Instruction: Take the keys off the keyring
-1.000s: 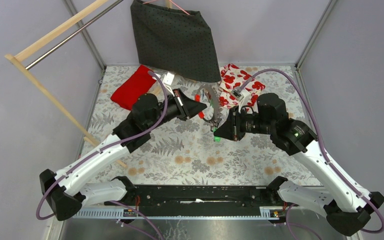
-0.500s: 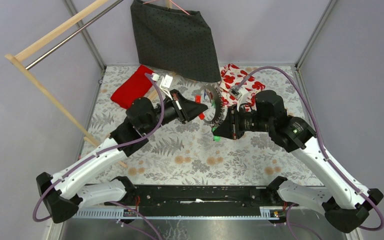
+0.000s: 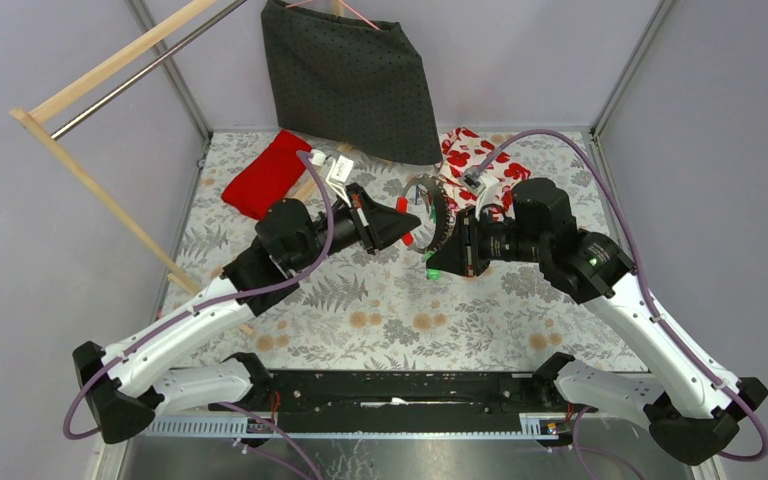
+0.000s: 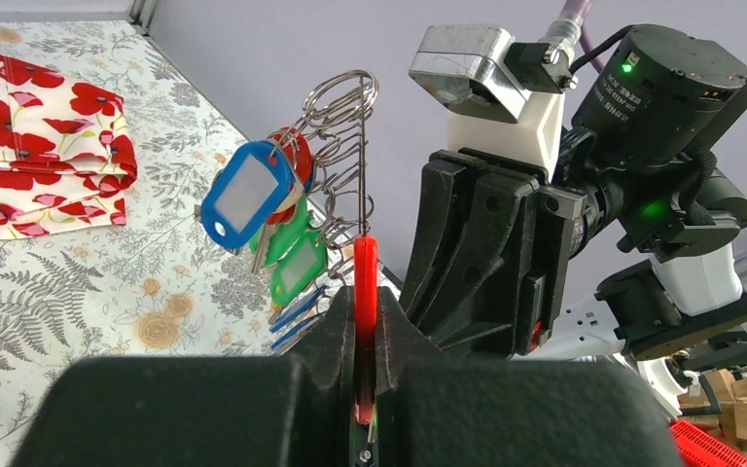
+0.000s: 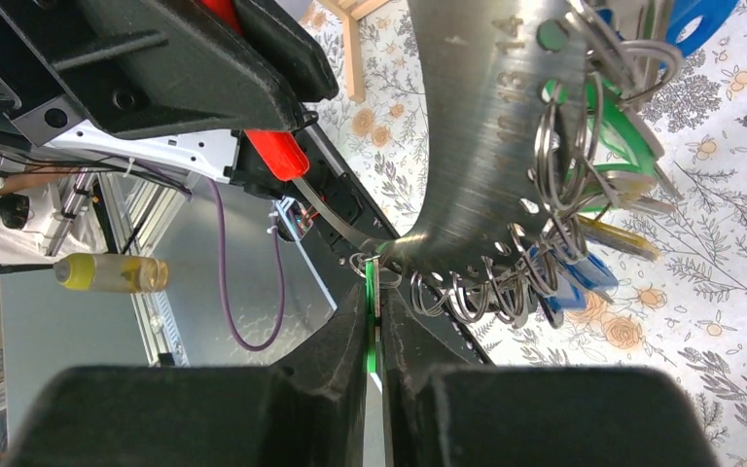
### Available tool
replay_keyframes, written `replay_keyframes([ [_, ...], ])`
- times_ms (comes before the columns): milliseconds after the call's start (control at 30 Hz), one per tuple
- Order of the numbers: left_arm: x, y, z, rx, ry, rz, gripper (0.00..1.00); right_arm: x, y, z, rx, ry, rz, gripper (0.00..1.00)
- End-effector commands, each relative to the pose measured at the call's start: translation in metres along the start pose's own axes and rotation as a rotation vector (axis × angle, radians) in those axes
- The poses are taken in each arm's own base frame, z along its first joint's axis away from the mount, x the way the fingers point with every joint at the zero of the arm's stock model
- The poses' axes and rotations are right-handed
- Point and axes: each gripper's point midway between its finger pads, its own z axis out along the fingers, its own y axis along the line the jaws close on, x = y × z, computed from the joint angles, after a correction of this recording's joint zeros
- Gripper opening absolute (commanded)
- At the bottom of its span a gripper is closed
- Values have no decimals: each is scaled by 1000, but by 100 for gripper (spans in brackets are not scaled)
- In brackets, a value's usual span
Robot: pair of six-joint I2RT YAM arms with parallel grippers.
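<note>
Currently, mid-removal: our left gripper clamps the keyring by its red section, right gripper pinches a green key; next, we likely pull apart.

Top camera is looking down; wrist cameras are peering closely past left claw and right claw, sharing the keyring.

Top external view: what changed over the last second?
The left gripper rose slightly and turned, carrying the keyring, which now faces the camera more. The right gripper barely shifted. Both grips stayed: left on the ring's red section, right on a green key.
</note>
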Motion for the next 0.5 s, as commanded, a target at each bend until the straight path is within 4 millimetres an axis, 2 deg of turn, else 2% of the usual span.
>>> replay_keyframes([
  [0,-31,-30,-5,91,-111,51,0,-13,9,-8,2,-37,-22,0],
  [467,-30,-32,-6,92,-111,48,0,-16,6,-12,28,-70,-16,0],
])
